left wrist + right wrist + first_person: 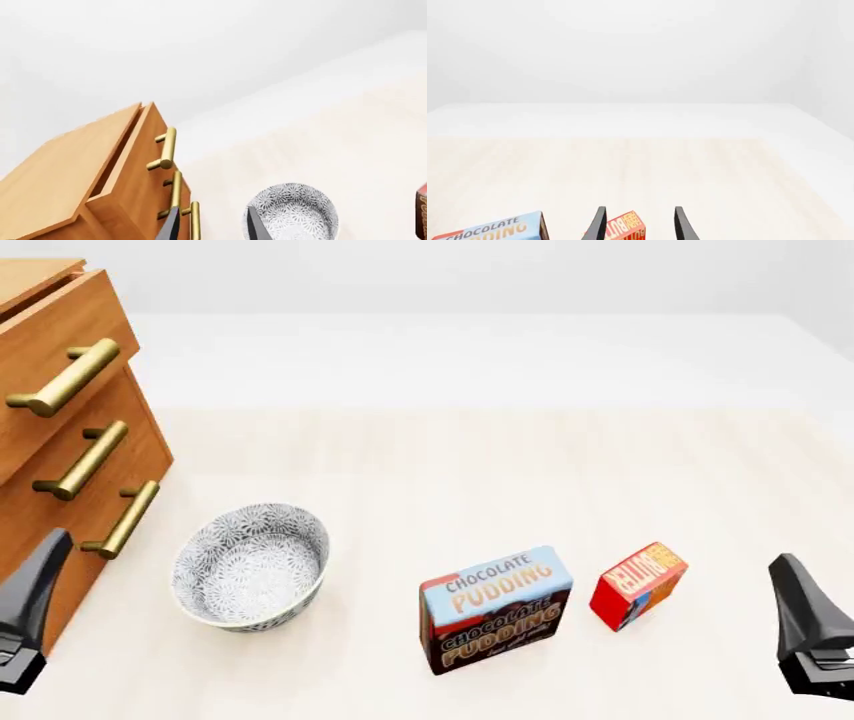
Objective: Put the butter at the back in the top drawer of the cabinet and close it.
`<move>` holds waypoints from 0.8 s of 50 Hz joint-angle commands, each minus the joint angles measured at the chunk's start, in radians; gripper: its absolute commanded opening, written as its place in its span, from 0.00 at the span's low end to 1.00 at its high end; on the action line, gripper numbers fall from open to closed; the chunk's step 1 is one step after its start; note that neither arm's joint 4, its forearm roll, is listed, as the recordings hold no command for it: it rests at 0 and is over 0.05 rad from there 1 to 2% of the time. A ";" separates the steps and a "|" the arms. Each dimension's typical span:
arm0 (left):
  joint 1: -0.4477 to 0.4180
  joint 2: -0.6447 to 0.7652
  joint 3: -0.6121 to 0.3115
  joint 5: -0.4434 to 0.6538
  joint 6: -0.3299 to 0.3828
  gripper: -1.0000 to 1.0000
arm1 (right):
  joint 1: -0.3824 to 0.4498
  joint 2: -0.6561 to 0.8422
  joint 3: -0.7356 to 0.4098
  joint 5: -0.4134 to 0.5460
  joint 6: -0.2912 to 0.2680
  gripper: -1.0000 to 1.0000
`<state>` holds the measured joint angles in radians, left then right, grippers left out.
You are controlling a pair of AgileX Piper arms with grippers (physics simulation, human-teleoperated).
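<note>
One butter (638, 585) box lies on the surface right of one pudding box (495, 609) and one bowl (251, 565), the three-drawer cabinet (54, 455) far left, both claws low, spread, empty.

Cabinet (54, 455): orange-brown wood, visible grain, matt. Handles (83, 460): brass-coloured metal, soft sheen. Table (534, 460): pale wood-grain, matt. Bowl (251, 565): white, grey floral pattern, smooth. Butter (638, 585) and pudding box (495, 608): printed card, smooth. Fingers (683, 227): dark, matt.
</note>
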<state>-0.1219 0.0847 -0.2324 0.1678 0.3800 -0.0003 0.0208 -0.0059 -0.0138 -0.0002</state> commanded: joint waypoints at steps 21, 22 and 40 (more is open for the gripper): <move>-0.014 0.060 -0.033 -0.004 0.137 1.00 | 0.000 0.000 0.000 0.000 0.000 1.00; -0.010 0.131 -0.051 -0.017 0.283 1.00 | 0.000 0.000 0.000 0.000 0.000 1.00; 0.015 0.154 -0.085 0.006 0.412 1.00 | 0.000 0.000 0.000 0.000 0.000 1.00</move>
<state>-0.1178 0.2180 -0.2974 0.1646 0.7180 -0.0002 0.0210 -0.0059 -0.0140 -0.0002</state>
